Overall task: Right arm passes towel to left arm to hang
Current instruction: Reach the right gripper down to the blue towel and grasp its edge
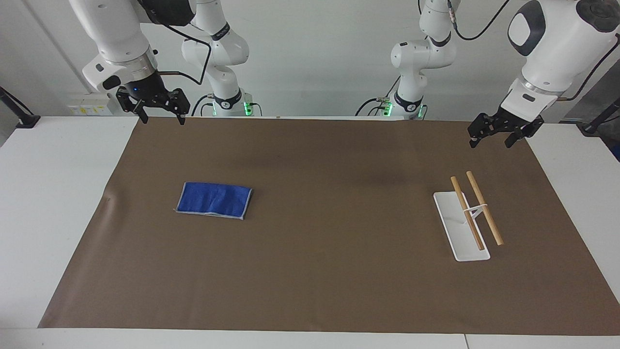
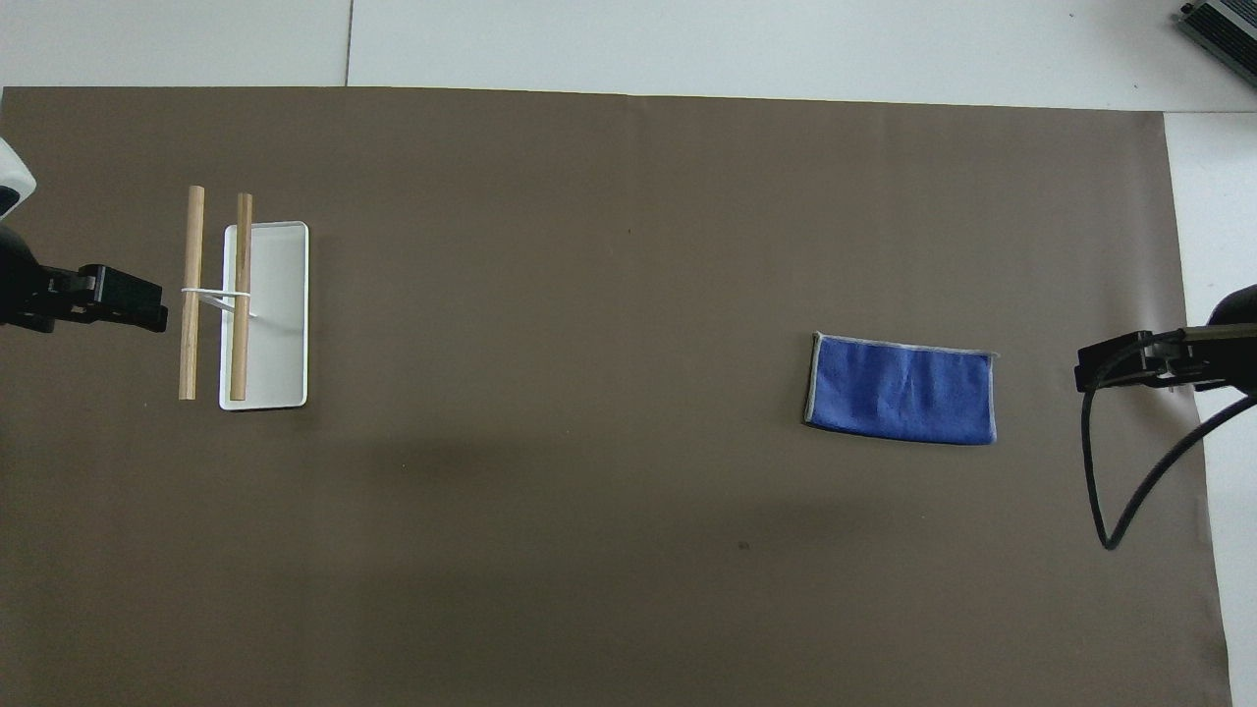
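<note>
The blue towel [image 1: 214, 200] lies flat on the brown mat [image 1: 310, 271] toward the right arm's end of the table; it also shows in the overhead view [image 2: 901, 389]. My right gripper [image 1: 161, 118] hangs open and empty in the air over the mat's edge at the right arm's end of the table, apart from the towel; its tip shows in the overhead view [image 2: 1090, 378]. My left gripper [image 1: 490, 140] is open and empty, up in the air near the rack, and shows in the overhead view [image 2: 147, 316].
A white rack [image 1: 460, 225] with two wooden bars [image 1: 483, 207] stands toward the left arm's end of the table; it also shows in the overhead view [image 2: 265, 314]. A black cable [image 2: 1129, 471] hangs from the right arm.
</note>
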Robot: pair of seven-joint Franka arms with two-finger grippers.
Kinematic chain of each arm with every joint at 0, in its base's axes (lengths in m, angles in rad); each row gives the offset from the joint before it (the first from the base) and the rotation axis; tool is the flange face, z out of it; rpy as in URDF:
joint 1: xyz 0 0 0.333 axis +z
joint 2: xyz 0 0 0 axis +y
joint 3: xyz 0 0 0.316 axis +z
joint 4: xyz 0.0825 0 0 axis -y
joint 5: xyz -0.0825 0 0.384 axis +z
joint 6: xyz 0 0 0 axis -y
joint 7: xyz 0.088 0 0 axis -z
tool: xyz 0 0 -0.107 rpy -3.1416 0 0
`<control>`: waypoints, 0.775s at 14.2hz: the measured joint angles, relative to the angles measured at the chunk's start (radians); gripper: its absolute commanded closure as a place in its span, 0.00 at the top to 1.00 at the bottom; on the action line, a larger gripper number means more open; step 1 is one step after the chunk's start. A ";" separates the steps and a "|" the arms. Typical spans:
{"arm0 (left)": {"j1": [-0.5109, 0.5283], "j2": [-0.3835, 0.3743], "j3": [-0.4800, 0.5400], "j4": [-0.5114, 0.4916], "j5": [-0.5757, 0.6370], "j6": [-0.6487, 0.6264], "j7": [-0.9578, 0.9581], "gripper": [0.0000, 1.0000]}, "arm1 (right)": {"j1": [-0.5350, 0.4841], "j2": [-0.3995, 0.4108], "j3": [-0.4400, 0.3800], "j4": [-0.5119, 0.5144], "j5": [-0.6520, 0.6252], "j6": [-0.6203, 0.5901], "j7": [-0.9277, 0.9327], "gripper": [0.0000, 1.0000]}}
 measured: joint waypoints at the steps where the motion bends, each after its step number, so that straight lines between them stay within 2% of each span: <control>1: 0.000 0.000 0.000 0.000 0.000 0.000 0.000 1.00 | 0.000 -0.002 0.000 -0.003 0.000 0.000 0.000 1.00; 3: 0.000 0.000 0.000 0.000 0.000 0.000 0.000 1.00 | 0.000 -0.013 -0.001 -0.028 0.000 0.010 0.000 1.00; 4: 0.000 0.000 0.000 0.000 0.000 0.000 0.000 1.00 | 0.000 -0.025 -0.003 -0.060 0.002 0.051 -0.006 1.00; 7: 0.000 0.000 0.000 0.000 0.000 0.000 0.000 1.00 | 0.000 -0.059 -0.006 -0.224 0.034 0.302 -0.023 1.00; 9: 0.000 0.000 0.000 0.000 0.000 0.000 0.000 1.00 | 0.001 -0.035 -0.005 -0.331 0.038 0.467 -0.024 1.00; 11: 0.000 0.000 0.000 0.000 0.000 0.000 0.000 1.00 | 0.001 0.015 -0.005 -0.380 0.038 0.560 -0.027 1.00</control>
